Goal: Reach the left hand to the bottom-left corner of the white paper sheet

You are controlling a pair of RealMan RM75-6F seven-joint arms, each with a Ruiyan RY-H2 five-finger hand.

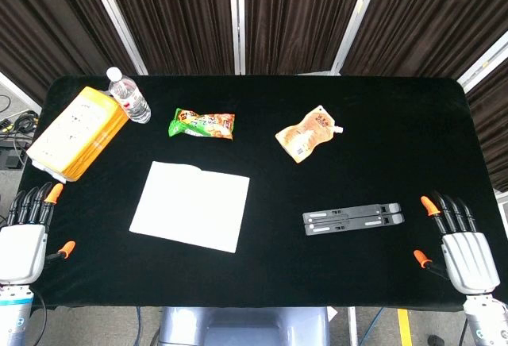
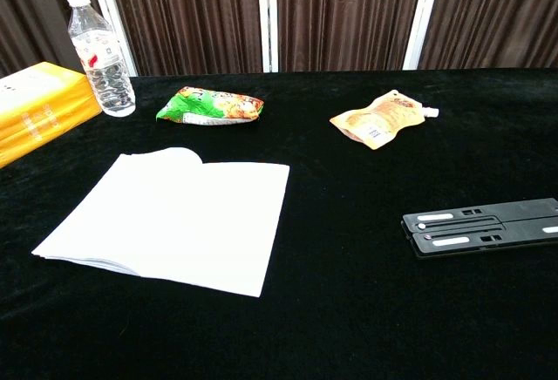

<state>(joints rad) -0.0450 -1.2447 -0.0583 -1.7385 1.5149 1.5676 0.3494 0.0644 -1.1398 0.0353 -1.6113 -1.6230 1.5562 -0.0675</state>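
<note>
Only the head view shows my left hand (image 1: 21, 243) and right hand (image 1: 464, 251), fingers spread, holding nothing, well apart from the white paper sheet (image 1: 191, 205) on the black counter (image 1: 317, 282); dark curtains (image 1: 302, 13) behind.

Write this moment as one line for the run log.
left hand: open, at table edge | right hand: open, idle | white paper sheet: flat on black table, untouched | reach: not begun

A black-clothed table (image 1: 262, 267) stands before dark pleated curtains (image 1: 294, 13) divided by white vertical posts (image 1: 235, 13), with grey floor (image 1: 389, 326) below the table's near edge.
</note>
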